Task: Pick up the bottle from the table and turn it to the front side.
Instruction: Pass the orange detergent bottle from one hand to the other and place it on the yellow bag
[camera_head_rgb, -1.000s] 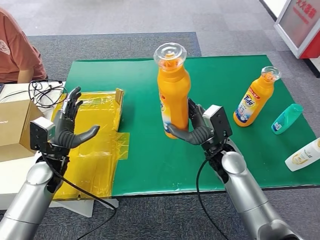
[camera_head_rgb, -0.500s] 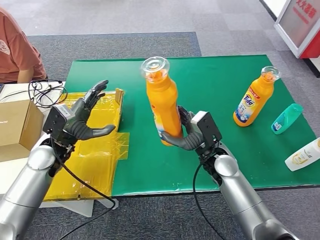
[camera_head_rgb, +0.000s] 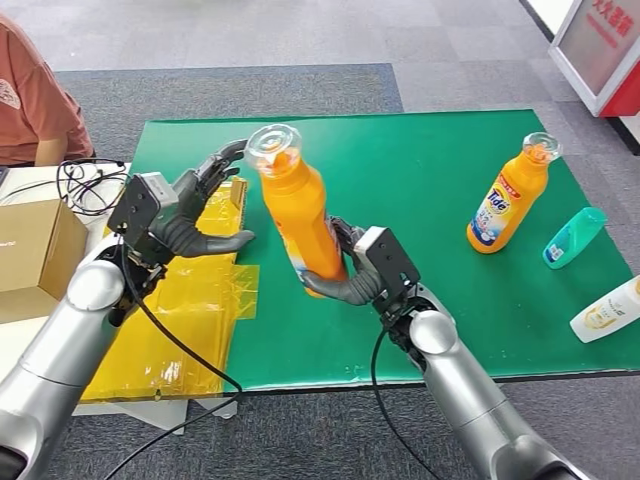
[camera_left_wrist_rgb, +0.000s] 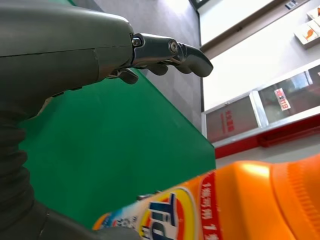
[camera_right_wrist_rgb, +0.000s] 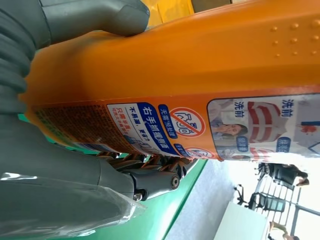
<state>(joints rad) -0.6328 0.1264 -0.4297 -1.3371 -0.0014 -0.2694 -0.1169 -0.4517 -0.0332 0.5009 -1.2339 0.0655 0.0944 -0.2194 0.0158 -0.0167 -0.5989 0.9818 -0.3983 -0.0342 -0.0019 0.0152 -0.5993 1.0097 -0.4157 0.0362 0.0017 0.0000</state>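
My right hand (camera_head_rgb: 343, 275) grips the lower body of an orange detergent bottle (camera_head_rgb: 300, 220) with a clear cap, held above the green table mat (camera_head_rgb: 423, 200) and tilted toward my left. In the right wrist view the bottle (camera_right_wrist_rgb: 196, 75) fills the frame, back label showing, with the thumb and fingers (camera_right_wrist_rgb: 151, 182) wrapped around it. My left hand (camera_head_rgb: 198, 205) is open with fingers spread, close beside the bottle's neck; whether it touches is unclear. The left wrist view shows its fingers (camera_left_wrist_rgb: 166, 50) apart above the bottle's Tide label (camera_left_wrist_rgb: 181, 215).
A second orange Tide bottle (camera_head_rgb: 513, 195) stands at the mat's far right, near a teal bottle (camera_head_rgb: 573, 237) and a white bottle (camera_head_rgb: 607, 310) standing upright. Yellow plastic sheeting (camera_head_rgb: 181, 290) lies left of the mat. A cardboard box (camera_head_rgb: 34, 245), cables and a seated person (camera_head_rgb: 34, 100) are at far left.
My right hand carried the bottle leftward and tilted it further left. My left hand swung right and forward, closing in on the bottle's neck.
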